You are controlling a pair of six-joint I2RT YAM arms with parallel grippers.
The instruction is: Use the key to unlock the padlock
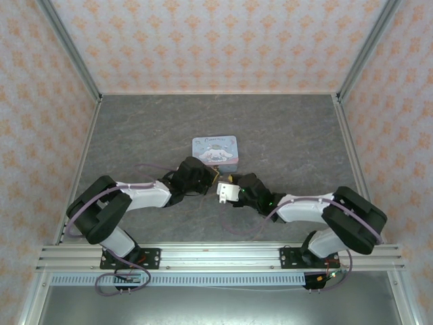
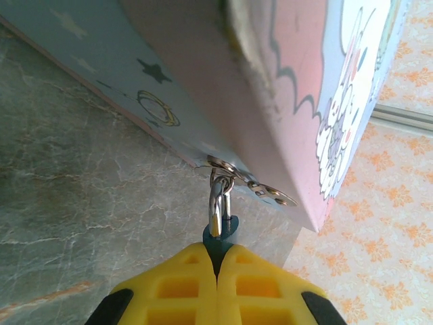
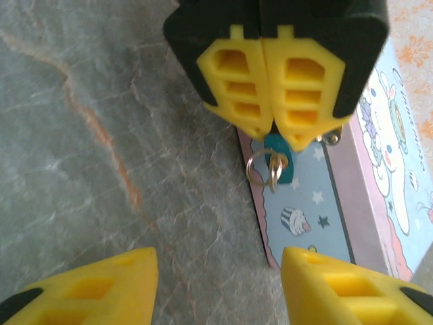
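1. Table [image 1: 135, 128]: grey stone-look top, patterned walls on three sides.
2. Tin [image 1: 215, 150]: pale blue-and-pink cartoon box, mid-table, just beyond both wrists. Its near side wall faces the arms.
3. L gripper [image 2: 218, 274]: yellow fingers pressed together, clamped on the padlock body, with the tips just short of the tin's wall.
4. R gripper [image 3: 216, 284]: fingers about half open w/ nothing between them, bare table under the gap. It faces the L gripper head-on, near but apart.
5. Padlock [image 2: 220, 238]: tiny teal body, mostly buried between the L fingers, hanging at the tin's near wall.
6. Shackle [image 2: 215, 203]: thin silvery loop threaded through the tin's hasp [image 2: 264, 191].
7. Wire rings [image 3: 262, 169]: two small loops beside the teal body. Cannot tell if they carry the key.

Relation for the next move (a judgement): the padlock lies straight ahead of the R gripper, above its open gap. Its long axis runs from the hasp back into the L fingers. The L arm is nearer and pins it, so any key approach falls to the R arm, coming toward the exposed teal end.
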